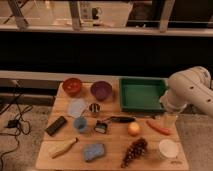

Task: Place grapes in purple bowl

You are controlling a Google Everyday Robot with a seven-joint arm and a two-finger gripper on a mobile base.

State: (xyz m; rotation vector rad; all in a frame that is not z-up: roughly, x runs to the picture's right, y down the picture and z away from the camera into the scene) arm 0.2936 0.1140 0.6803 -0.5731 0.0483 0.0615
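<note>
table point(114, 142): pale wood, matt | purple bowl point(101, 90): smooth, dull, plastic-looking | grapes point(134, 151): bumpy, slight sheen | green tray point(141, 95): smooth, plastic-looking, low gloss | arm shell point(192, 90): smooth, off-white, plastic-looking | gripper point(170, 120), under the arm at the table's right edge: pale, matt

The white arm point(189, 92) bends over the right edge of the bench point(115, 141), its gripper point(170, 121) pointing down there.
</note>
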